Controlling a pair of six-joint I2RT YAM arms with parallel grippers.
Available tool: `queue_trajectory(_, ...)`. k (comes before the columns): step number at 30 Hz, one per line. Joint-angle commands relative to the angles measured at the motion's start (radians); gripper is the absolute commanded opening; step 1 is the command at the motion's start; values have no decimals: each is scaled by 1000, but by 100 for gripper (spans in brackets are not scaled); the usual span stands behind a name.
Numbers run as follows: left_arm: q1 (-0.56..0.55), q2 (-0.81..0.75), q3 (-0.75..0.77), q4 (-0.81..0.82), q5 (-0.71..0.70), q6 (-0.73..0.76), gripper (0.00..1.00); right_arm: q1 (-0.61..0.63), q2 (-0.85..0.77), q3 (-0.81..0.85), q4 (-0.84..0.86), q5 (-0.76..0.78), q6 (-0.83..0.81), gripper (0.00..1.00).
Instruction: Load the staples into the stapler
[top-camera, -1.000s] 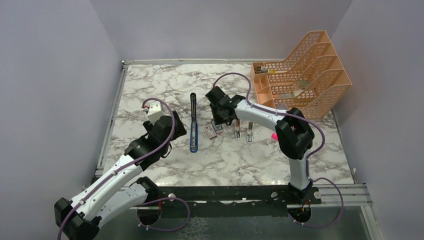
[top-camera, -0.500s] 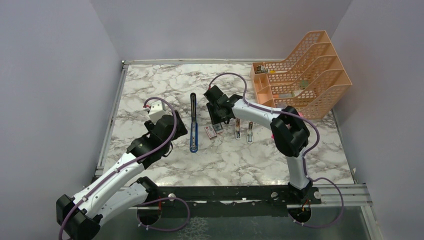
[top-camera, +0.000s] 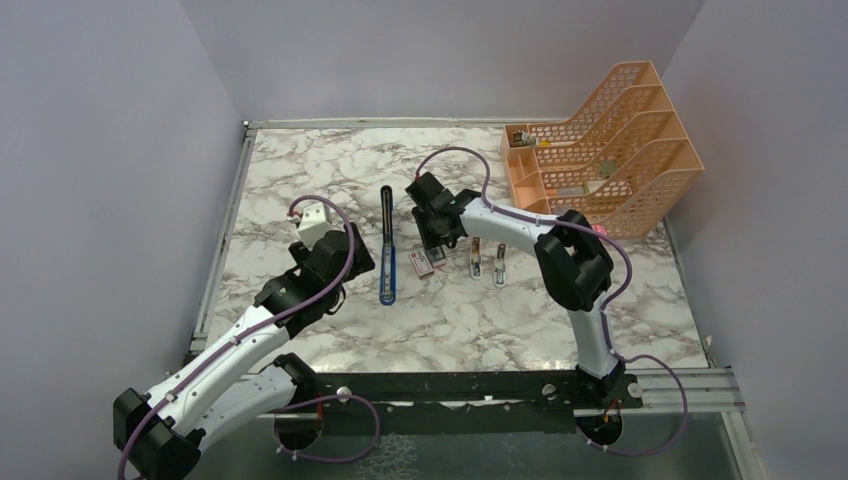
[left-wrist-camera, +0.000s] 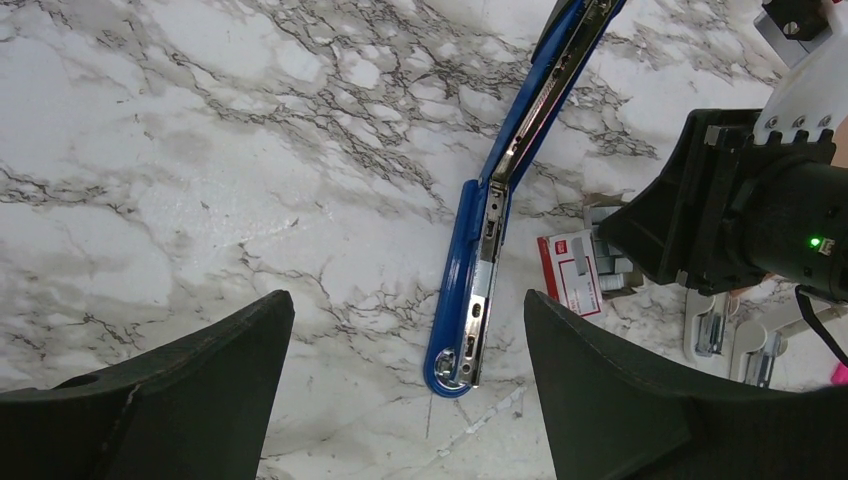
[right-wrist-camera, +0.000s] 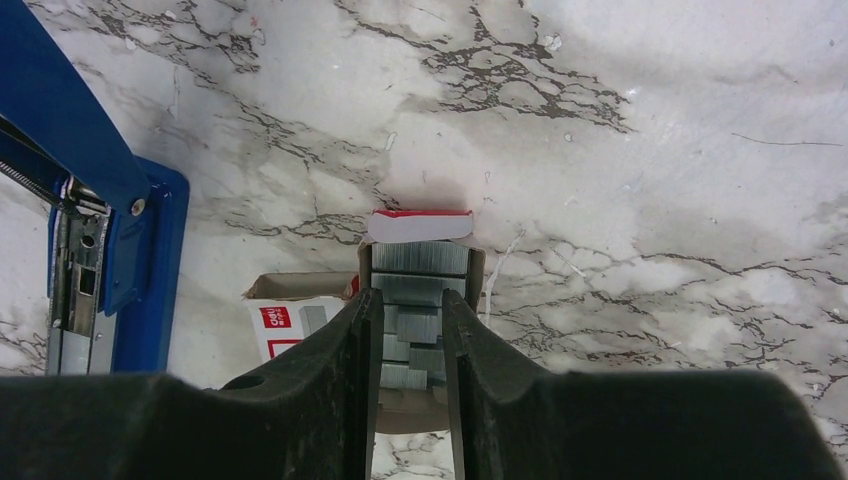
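Left pincer (left-wrist-camera: 408, 310) hung spread wide over the marble tabletop (top-camera: 300, 170); the stapler (left-wrist-camera: 478, 270) stood open, its top arm tilted up, just right of it. Next came the staples (right-wrist-camera: 420, 270), the right pincer (right-wrist-camera: 412, 298) narrowed astride their strips, gripping or not, I couldn't tell. Far right stood an orange rack (top-camera: 610, 140).
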Motion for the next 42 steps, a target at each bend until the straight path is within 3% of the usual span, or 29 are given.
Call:
queue_trajectory(1,3,-3,-3,18,-33,13,86,-2,35,32,-27,-16,-10,34)
queue_trajectory(9,2,-11,-1,18,-44,20,86,-2,37,20,-36,-35,-4,35)
queue_trajectory(16,3,-14,-5,18,-41,19,86,-2,34,22,-44,-32,5,26)
queue_trajectory(28,3,-10,0,18,-42,17,86,-2,-74,7,-54,-20,-4,25)
queue_trajectory(35,3,-13,0,18,-42,20,86,-3,-192,-123,-70,-85,-35,26)
queue_trajectory(42,3,-13,1,20,-39,17,86,-1,-318,-372,-39,-233,-155,26)
